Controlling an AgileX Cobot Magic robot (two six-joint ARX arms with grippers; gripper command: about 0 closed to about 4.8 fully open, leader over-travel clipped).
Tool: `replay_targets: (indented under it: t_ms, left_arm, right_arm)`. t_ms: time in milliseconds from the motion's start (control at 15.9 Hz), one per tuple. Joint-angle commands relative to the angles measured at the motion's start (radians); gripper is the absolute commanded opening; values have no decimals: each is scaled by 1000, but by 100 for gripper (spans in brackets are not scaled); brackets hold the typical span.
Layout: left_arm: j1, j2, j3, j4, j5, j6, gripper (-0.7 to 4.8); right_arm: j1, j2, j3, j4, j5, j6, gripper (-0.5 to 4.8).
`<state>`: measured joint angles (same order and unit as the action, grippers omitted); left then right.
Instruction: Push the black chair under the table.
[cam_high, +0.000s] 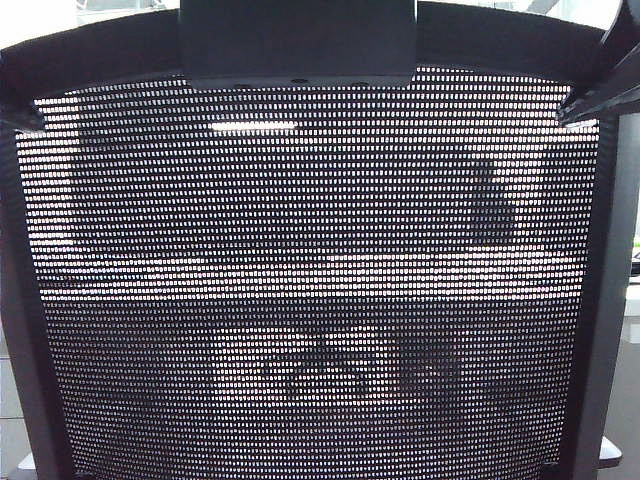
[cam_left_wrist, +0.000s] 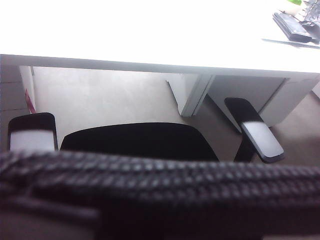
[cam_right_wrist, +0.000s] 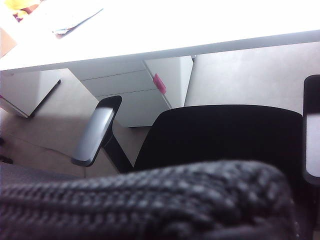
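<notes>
We see the black chair (cam_left_wrist: 135, 140) short of the bench (cam_left_wrist: 150, 35); both end effectors shut, the left on nothing.

You're looking into strong backlight through the black chair (cam_high: 320, 300) mesh in the exterior view. In both wrist views the table (cam_left_wrist: 150, 35) top glares white, the near mesh edge is blurred, and shadow lies beneath.

Right arm (cam_high: 605, 75) angles in high (its jaws visible).
</notes>
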<state>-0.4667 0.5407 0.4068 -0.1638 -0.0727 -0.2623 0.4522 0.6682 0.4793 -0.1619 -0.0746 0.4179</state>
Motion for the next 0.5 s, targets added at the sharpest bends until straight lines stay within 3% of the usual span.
replay_targets:
  t_ms: [63, 315, 504]
  left_arm:
    - [6, 12, 2, 47, -76, 44, -6]
    - [92, 13, 2, 60, -48, 46, -6]
    - [187, 51, 2, 133, 49, 45, -6]
  right_arm:
    - [-5, 8, 7, 77, 10, -4, -8]
    - [-69, 39, 7, 99, -10, -12, -8]
    - [-118, 95, 8, 162, -62, -19, -8]
